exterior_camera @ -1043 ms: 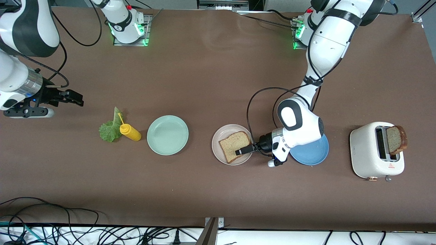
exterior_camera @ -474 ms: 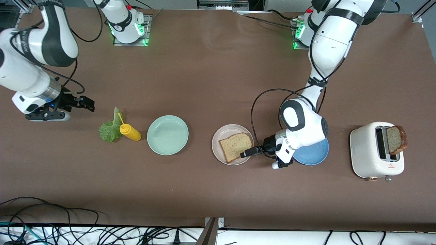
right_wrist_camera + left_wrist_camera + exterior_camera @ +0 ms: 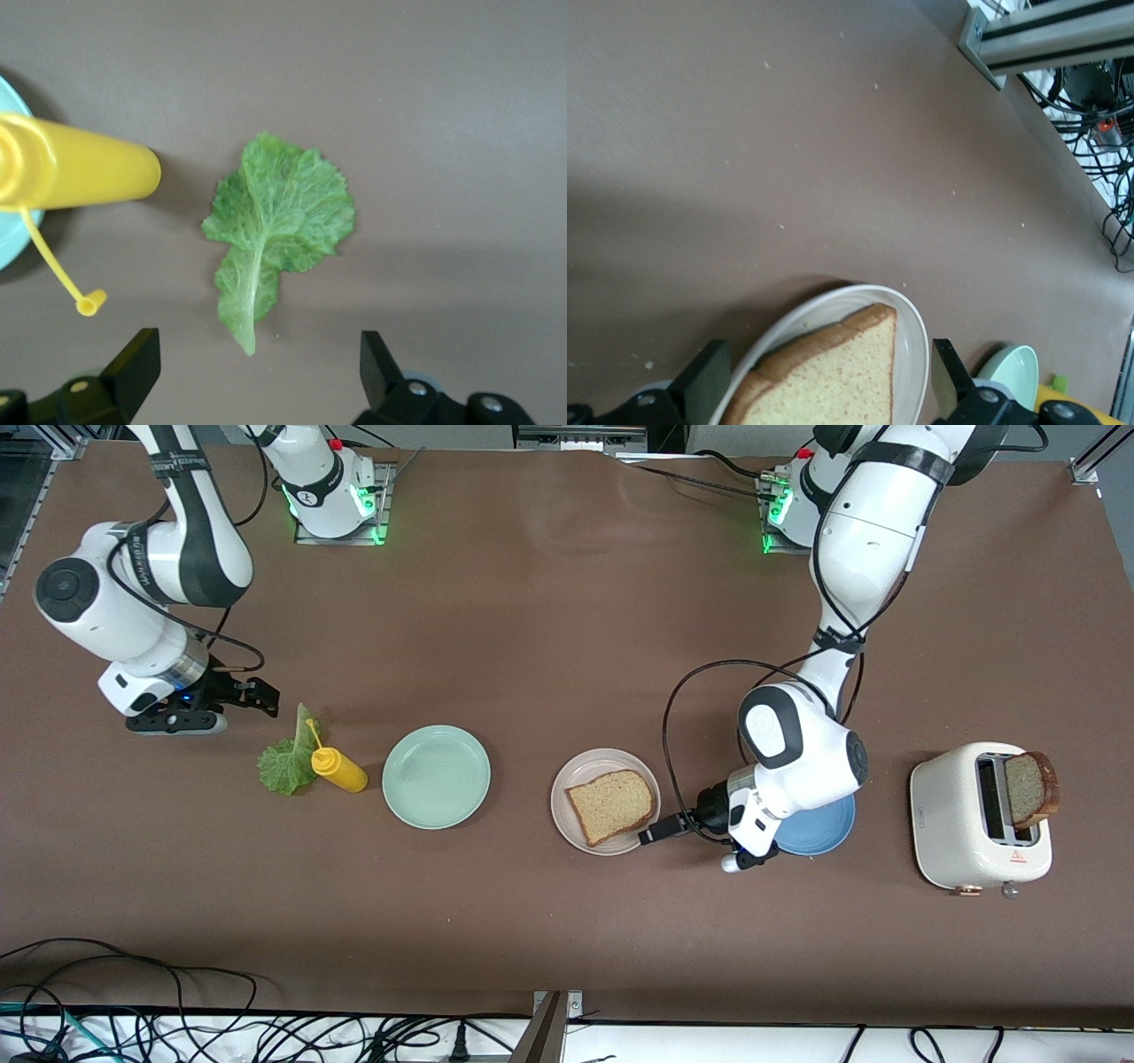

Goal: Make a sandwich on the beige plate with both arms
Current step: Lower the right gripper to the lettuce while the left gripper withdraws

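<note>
Lower centre of the frame: bread slice (image 3: 611, 806) on beige plate (image 3: 567, 824), left end effector (image 3: 660, 833) spread beside it (empty); right end effector (image 3: 257, 696) spread above lettuce (image 3: 282, 764).

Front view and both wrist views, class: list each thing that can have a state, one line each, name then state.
Beige plate: holds one bread slice, lying flat.
Mint-green plate: nothing on it.
Blue plate: partly hidden under the left arm.
Lettuce leaf: flat on the table.
Mustard bottle: cap off, dangling.
Toaster: one slice sticking up.
Left end effector: open, empty.
Right end effector: open, empty.
</note>
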Action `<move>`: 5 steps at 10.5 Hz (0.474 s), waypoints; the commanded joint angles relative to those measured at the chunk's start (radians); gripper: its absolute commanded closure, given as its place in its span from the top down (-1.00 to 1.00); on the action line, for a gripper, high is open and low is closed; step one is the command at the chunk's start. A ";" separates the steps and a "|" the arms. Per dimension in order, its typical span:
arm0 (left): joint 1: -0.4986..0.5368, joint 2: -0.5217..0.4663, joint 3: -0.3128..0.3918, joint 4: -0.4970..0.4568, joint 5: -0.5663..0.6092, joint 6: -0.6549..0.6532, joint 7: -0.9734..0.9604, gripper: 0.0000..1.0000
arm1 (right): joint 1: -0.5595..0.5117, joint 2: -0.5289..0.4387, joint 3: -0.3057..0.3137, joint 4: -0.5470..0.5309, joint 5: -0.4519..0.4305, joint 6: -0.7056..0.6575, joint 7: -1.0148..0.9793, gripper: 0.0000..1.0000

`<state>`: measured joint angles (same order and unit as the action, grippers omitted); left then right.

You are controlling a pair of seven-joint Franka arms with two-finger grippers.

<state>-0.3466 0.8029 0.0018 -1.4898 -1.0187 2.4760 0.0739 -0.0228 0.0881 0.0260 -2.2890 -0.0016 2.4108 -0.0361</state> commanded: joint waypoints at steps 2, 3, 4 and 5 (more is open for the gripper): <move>0.021 -0.056 0.039 -0.015 0.245 -0.089 -0.127 1.00 | 0.000 0.057 0.012 -0.091 0.005 0.170 -0.010 1.00; 0.027 -0.068 0.056 -0.015 0.318 -0.132 -0.152 1.00 | 0.000 0.080 0.014 -0.121 0.005 0.250 -0.010 1.00; 0.031 -0.080 0.087 -0.013 0.389 -0.193 -0.154 1.00 | 0.000 0.106 0.012 -0.133 0.003 0.301 -0.011 1.00; 0.031 -0.096 0.133 -0.012 0.467 -0.272 -0.154 1.00 | -0.002 0.137 0.012 -0.133 0.003 0.338 -0.027 1.00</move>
<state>-0.3218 0.7484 0.0889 -1.4889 -0.6486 2.2993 -0.0606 -0.0226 0.1929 0.0357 -2.4096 -0.0016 2.6832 -0.0405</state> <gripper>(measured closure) 0.000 0.000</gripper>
